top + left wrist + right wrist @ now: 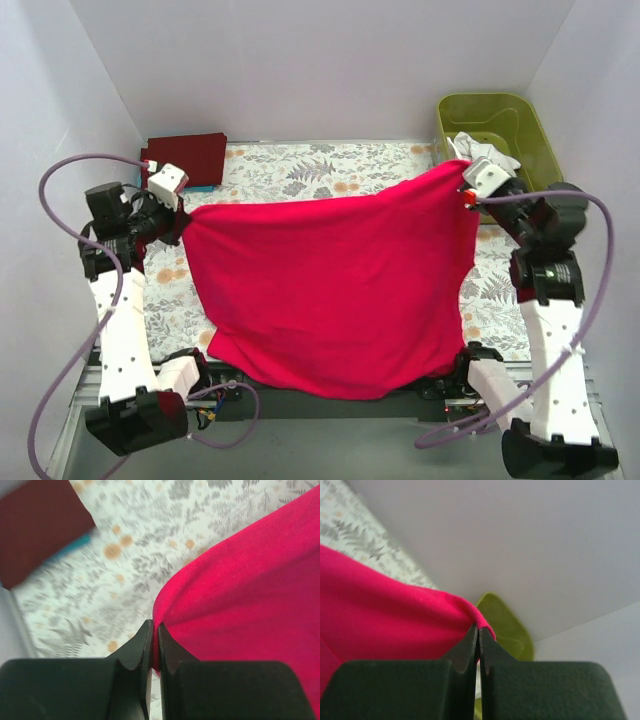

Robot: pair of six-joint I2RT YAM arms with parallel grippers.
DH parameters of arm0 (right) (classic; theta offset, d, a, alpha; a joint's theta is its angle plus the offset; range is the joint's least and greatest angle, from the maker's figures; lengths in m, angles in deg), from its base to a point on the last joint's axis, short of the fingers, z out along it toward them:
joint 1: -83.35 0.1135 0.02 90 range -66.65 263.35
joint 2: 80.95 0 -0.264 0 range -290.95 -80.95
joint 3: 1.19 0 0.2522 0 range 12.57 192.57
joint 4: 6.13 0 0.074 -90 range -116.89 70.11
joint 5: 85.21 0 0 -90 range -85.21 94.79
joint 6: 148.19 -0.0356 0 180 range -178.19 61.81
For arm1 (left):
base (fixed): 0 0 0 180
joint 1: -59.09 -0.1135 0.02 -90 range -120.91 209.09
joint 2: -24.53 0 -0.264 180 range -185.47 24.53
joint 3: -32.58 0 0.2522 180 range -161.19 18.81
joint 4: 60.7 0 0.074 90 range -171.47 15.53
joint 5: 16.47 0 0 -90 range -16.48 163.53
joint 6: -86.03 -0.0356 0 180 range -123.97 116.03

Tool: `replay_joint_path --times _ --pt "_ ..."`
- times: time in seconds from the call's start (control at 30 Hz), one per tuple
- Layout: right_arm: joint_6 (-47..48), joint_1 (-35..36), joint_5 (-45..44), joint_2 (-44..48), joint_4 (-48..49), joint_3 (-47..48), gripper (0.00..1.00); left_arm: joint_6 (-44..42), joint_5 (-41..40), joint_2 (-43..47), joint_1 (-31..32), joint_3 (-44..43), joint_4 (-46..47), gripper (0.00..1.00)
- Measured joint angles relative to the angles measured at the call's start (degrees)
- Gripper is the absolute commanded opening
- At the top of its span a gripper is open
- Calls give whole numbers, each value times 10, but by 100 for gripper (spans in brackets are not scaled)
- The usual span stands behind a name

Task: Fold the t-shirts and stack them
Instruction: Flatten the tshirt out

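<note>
Clamping red t-shirt [340, 290] at left corner with left claw [154, 630] and at right corner with right claw [479, 631], beside green tub [497, 120]. Holding it spread above floral table cloth [300, 170], near folded maroon t-shirt [185, 157].

Lab test booth, boxed by white walls [320, 70].

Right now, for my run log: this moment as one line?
left claw: shut on red shirt corner | right claw: shut on its other corner | maroon shirt: folded, far left | tub: white cloth inside
</note>
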State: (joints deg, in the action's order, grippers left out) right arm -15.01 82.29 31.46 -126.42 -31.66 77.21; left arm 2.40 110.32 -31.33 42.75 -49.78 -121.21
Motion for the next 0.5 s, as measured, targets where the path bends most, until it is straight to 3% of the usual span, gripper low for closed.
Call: replay_joint_path --times 0.2,0.5 --pt "8 1 29 -107 30 -74 1 40 -8 -99 7 71 50 0" --pt "12 24 38 -315 103 -54 1 73 -37 -344 35 14 156 0"
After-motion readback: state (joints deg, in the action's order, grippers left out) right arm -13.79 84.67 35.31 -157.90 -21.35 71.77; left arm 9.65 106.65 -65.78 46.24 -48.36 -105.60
